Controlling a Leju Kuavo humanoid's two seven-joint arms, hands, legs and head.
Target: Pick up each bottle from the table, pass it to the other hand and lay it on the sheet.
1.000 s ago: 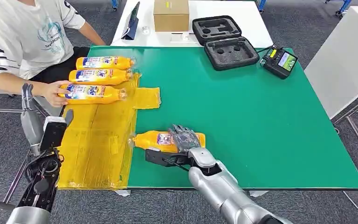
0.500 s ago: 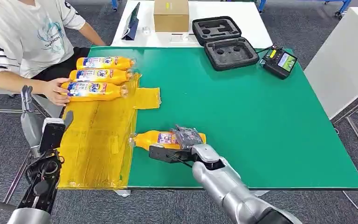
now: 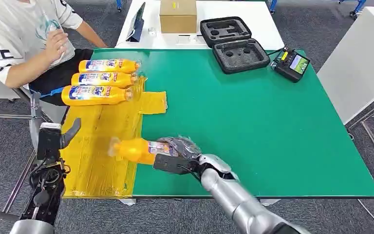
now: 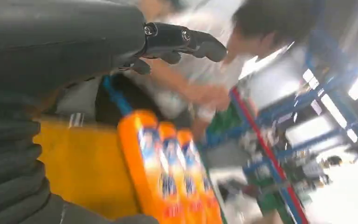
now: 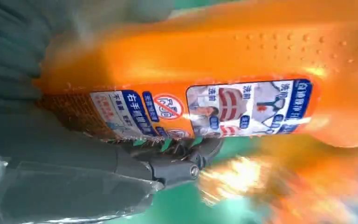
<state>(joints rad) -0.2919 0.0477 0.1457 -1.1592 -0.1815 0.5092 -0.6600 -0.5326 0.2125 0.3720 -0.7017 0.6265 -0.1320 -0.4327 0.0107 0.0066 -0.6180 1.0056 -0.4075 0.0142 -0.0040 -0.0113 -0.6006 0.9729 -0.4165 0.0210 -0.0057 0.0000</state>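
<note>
My right hand (image 3: 182, 152) grips an orange bottle (image 3: 135, 149) and holds it above the right edge of the yellow sheet (image 3: 102, 141), its cap end pointing left. Close up in the right wrist view, the bottle's label (image 5: 205, 109) faces the camera with my fingers (image 5: 177, 161) wrapped under it. My left hand (image 3: 53, 137) is raised at the sheet's left edge, fingers apart and holding nothing. Three more orange bottles (image 3: 97, 94) lie side by side at the far end of the sheet, also seen as bottles (image 4: 168, 172) in the left wrist view.
A person (image 3: 22, 39) sits at the far left corner of the green table (image 3: 253, 122), one hand raised. A black foam case (image 3: 236, 44), a handheld controller (image 3: 292, 63) and a cardboard box (image 3: 177, 14) stand at the back. A white cabinet (image 3: 360, 58) is on the right.
My right hand lifted the bottle off the green table and carried it left over the sheet's edge. The person's hand left the nearest bottle and rose. My left hand sank slightly.
</note>
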